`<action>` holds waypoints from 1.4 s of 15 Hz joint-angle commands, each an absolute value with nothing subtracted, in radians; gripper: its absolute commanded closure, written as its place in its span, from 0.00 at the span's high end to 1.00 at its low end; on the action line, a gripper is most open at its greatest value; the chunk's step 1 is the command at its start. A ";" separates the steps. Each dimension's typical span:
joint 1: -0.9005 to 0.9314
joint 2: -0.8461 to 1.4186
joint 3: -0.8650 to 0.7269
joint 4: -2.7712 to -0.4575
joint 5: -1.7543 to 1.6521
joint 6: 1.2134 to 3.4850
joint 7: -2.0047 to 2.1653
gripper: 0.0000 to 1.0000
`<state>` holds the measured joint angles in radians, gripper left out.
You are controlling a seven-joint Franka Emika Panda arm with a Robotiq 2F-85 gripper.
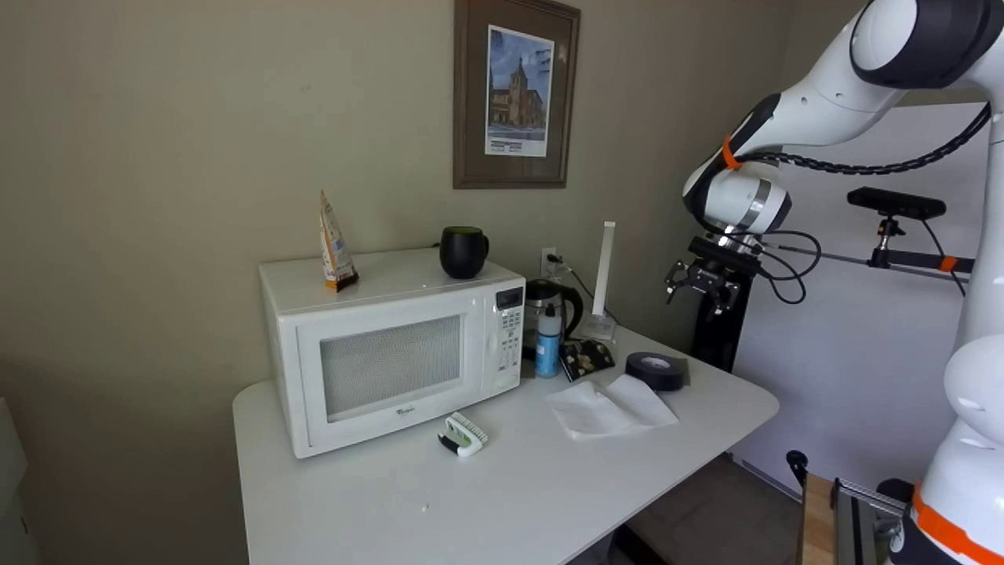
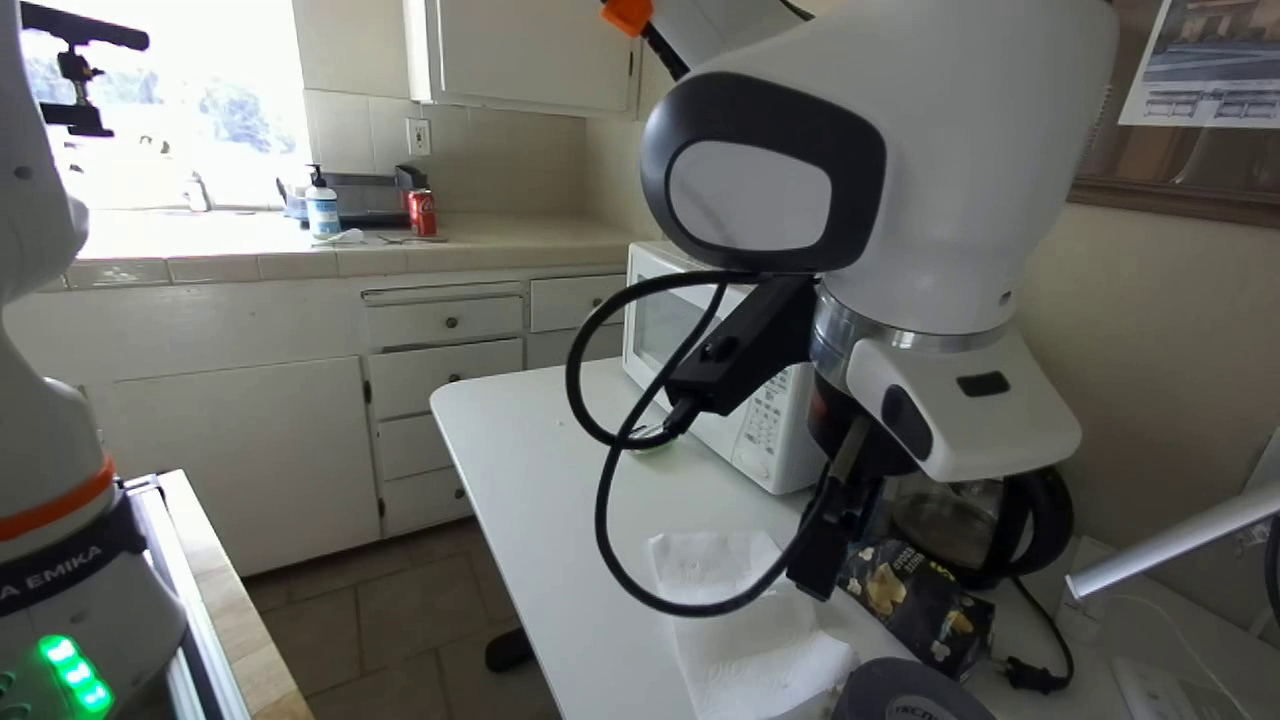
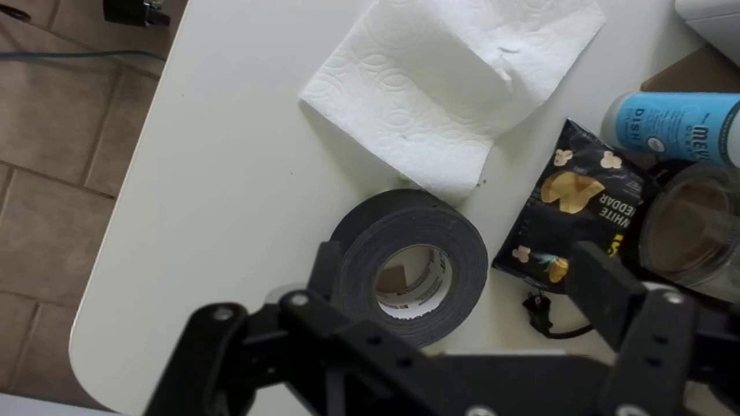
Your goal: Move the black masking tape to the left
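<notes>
The black masking tape [image 1: 655, 372] lies flat on the white table near its right end in an exterior view. It is cut off by the bottom edge in an exterior view [image 2: 890, 688]. In the wrist view the tape [image 3: 413, 228] shows from above, with its pale inner core; the left finger hides part of its lower left side. My gripper [image 1: 696, 298] hangs well above the table, higher than the tape and a little to its right. In the wrist view the gripper [image 3: 461, 268] has its fingers wide apart, with nothing held between them.
A crumpled paper towel [image 3: 428, 98] lies close beside the tape. A black snack bag [image 3: 569, 208], a blue soap bottle [image 1: 547, 349] and a kettle [image 1: 576, 306] stand near. A white microwave [image 1: 392, 353] and a brush [image 1: 463, 434] are farther left. A plug [image 3: 539, 309] lies by the bag.
</notes>
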<state>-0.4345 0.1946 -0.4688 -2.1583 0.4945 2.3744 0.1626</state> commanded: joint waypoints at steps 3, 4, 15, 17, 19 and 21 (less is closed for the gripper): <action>-0.506 0.446 -0.401 -1.995 0.592 2.438 0.213 1.00; -0.523 0.500 -0.387 -1.956 0.606 2.445 0.226 1.00; -0.680 0.917 -0.295 -1.555 0.606 2.419 0.363 1.00; -0.697 0.958 -0.282 -1.505 0.605 2.422 0.371 1.00; -0.706 0.983 -0.280 -1.471 0.588 2.409 0.377 1.00; -0.701 0.997 -0.290 -1.455 0.554 2.376 0.389 1.00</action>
<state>-0.6846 0.9537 -0.2938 -1.5178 0.6009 2.4244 0.3526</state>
